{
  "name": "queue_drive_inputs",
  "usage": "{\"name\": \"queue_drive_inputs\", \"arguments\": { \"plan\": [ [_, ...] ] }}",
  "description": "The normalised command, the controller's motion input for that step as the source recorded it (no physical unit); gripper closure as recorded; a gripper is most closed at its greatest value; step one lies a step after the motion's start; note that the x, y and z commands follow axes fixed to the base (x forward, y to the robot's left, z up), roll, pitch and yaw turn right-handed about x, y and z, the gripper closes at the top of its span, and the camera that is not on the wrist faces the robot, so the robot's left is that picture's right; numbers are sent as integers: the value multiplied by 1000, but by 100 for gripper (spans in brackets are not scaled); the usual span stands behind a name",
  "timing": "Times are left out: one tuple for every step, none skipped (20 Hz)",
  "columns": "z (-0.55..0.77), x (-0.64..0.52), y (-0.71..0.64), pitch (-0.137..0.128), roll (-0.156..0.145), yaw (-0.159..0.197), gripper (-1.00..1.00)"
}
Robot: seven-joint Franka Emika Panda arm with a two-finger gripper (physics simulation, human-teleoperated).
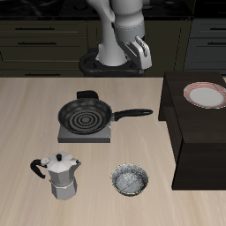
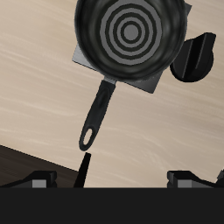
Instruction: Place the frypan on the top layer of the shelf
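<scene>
We see one pincer [image 1: 141, 51] hanging high at the table's back, near the robot's base, well above and apart from everything on the table [image 1: 26, 115]; its jaws stand wide apart, and it holds nothing. Below it, in the wrist view, lies the one frypan [image 2: 131, 35], its long straight handle [image 2: 98, 112] reaching out over the bare wood. In the exterior view the frypan [image 1: 86, 115] rests on a single grey burner plate [image 1: 85, 134], its handle pointing toward the one shelf [image 1: 199, 132], without touching it. On the shelf's flat top sits one plate [image 1: 207, 94] with a red rim. Nearer the table's front edge stand one moka pot [image 1: 60, 175] and, beside it, one small speckled bowl [image 1: 130, 180], the two apart from each other.
</scene>
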Motion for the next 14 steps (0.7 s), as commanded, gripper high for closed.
{"name": "queue_drive_inputs", "arguments": {
  "plan": [
    [-14, 82, -164, -24, -98, -22, -100],
    [-101, 8, 107, 49, -11, -166, -100],
    [7, 23, -113, -8, -26, -16, -100],
    [50, 14, 122, -39, 14, -155, -100],
    [-4, 63, -121, -12, -75, -8, -100],
    [154, 117, 130, -52, 108, -218, -100],
    [39, -43, 6, 5, -37, -68, -100],
    [102, -16, 96, -33, -12, -68, -100],
    [40, 83, 15, -1, 61, -75, -100],
    [21, -56, 151, 36, -51, -38, -100],
    [21, 104, 21, 2, 2, -27, -100],
    [-108, -26, 393, 34, 107, -146, -100],
    [-42, 4, 93, 28, 10, -82, -100],
    [-36, -42, 491, -7, 82, -60, -100]
  ]
}}
